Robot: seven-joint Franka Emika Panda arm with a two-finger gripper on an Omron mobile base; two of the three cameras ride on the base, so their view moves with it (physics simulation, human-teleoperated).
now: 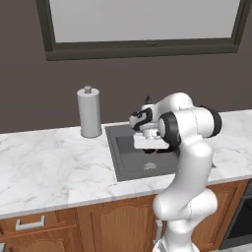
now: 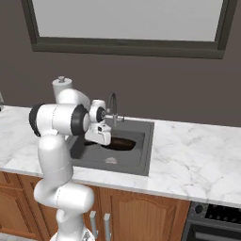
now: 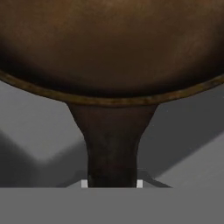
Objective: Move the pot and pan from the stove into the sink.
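One pan (image 2: 121,143) sits low in the one sink (image 2: 143,160), gripper (image 3: 111,181) clamped on its handle (image 3: 111,148). One faucet (image 2: 113,107), one paper-towel roll (image 1: 89,112) on desk (image 1: 54,167).

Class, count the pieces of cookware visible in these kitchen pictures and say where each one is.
1: the pan is over the sink, held by its handle. The arm may hide others.

The pan (image 2: 123,143) sits inside the sink (image 2: 141,162), which is set into the marble counter (image 2: 197,160) below the window (image 2: 127,21), with the faucet (image 2: 113,106) behind the basin and a paper towel roll (image 1: 89,112) on the counter to its left.
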